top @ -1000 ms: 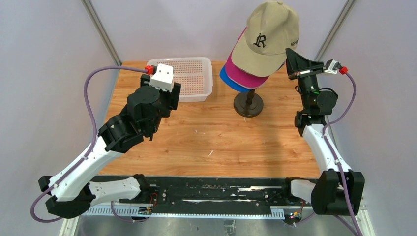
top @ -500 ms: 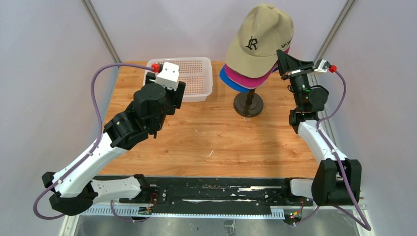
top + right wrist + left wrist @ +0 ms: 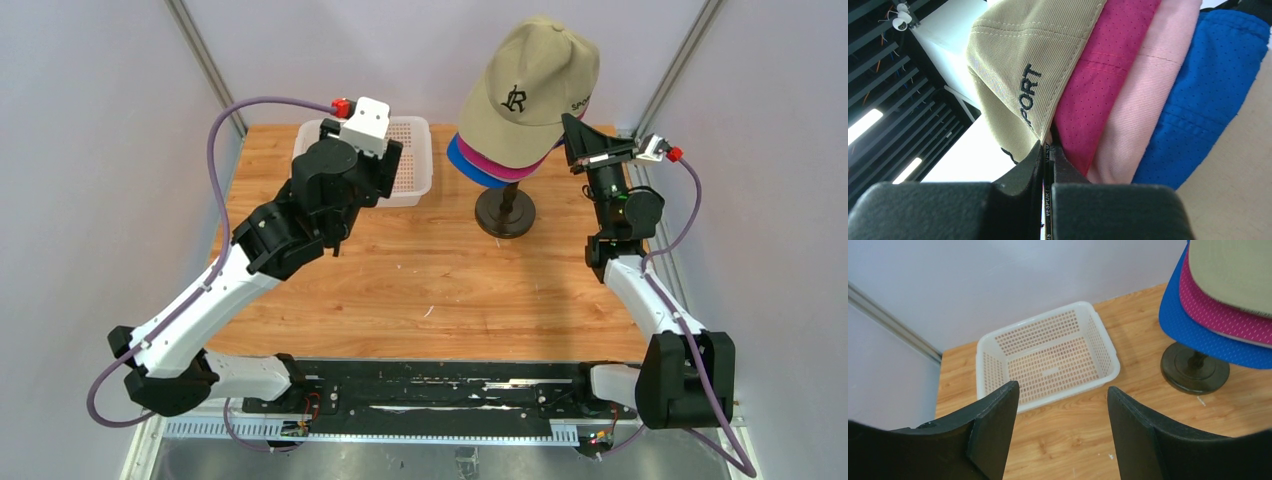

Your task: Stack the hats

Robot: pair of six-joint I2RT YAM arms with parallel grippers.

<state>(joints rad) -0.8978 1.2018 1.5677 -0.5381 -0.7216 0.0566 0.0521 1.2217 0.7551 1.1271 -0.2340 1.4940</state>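
Your right gripper [image 3: 1047,150] is pressed together at the rear lower edge of the khaki cap [image 3: 535,80], and its fingers pinch a thin dark lettered strap right where that edge ends. From above, the gripper sits against the right side of the stack, just under the cap's back, with the cap's crown rising above and to its left. The khaki cap lies on top of the pile on the stand [image 3: 505,212], at the far middle of the table [image 3: 1073,440], with its logo facing you and its brim pointing left and down. In the right wrist view the layers fan out beside the fingers: the khaki one nearest, then the magenta cap [image 3: 1098,85] touching it, then the pink cap [image 3: 1143,110], then the blue cap [image 3: 1208,90] outermost. Your left gripper [image 3: 1060,392] is spread wide and holds nothing. It hangs above the table on the near side of the white basket [image 3: 1034,320], well apart from the stack. The blue and magenta brims show at the upper right of its view, above the stand's round base.
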